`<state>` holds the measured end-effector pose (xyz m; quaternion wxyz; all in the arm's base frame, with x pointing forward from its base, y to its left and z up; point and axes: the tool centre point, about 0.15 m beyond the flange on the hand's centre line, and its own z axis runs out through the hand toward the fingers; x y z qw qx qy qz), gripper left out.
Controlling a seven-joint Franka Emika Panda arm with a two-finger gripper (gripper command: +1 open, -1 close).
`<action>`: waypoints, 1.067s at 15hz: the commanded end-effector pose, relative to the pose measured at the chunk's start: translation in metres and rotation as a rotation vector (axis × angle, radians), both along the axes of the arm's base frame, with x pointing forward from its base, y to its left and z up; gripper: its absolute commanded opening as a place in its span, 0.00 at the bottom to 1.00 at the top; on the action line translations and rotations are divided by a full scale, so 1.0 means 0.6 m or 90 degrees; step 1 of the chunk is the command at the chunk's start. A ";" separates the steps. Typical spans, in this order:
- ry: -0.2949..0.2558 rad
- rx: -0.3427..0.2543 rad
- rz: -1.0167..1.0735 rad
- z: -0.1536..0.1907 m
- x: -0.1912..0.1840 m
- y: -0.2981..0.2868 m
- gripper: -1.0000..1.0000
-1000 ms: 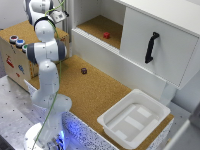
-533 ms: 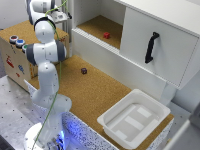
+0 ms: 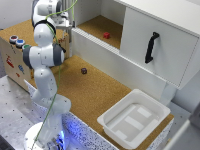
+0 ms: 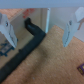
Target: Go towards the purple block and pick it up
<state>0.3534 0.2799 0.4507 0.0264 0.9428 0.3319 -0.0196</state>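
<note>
The purple block [image 3: 84, 71] is a tiny dark cube on the cork floor in front of the white cabinet. In the wrist view a small dark shape at the picture's edge [image 4: 80, 66] may be this block. My gripper [image 3: 66, 25] is high at the back, on the exterior view's left, well away from the block. In the wrist view the gripper [image 4: 40, 32] is open and empty, its two pale fingers [image 4: 7, 32] wide apart over the cork.
A red block [image 3: 106, 35] lies inside the open cabinet compartment. A white tray [image 3: 150, 125] sits at the front right. A cabinet door with a black handle [image 3: 150, 47] is on the right. A wooden box [image 3: 12, 57] stands on the left. A black handle [image 4: 27, 47] crosses the wrist view.
</note>
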 end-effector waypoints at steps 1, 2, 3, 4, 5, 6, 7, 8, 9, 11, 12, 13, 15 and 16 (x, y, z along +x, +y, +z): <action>-0.068 0.085 -0.043 -0.096 0.005 -0.127 1.00; -0.073 0.080 -0.035 -0.107 0.015 -0.140 1.00; -0.073 0.082 -0.021 -0.120 0.028 -0.153 1.00; -0.074 0.080 -0.005 -0.134 0.040 -0.158 1.00; -0.081 0.069 0.011 -0.147 0.049 -0.158 1.00; -0.082 0.068 0.029 -0.164 0.059 -0.159 1.00; -0.079 0.051 0.052 -0.187 0.068 -0.155 1.00; -0.073 0.045 0.079 -0.208 0.075 -0.151 1.00; -0.072 0.035 0.104 -0.225 0.082 -0.147 1.00; -0.073 0.033 0.137 -0.251 0.106 -0.144 1.00; -0.067 0.033 0.152 -0.260 0.116 -0.143 1.00; -0.066 0.033 0.166 -0.269 0.128 -0.144 1.00; -0.066 0.028 0.198 -0.287 0.151 -0.148 1.00; -0.056 0.036 0.213 -0.296 0.161 -0.150 1.00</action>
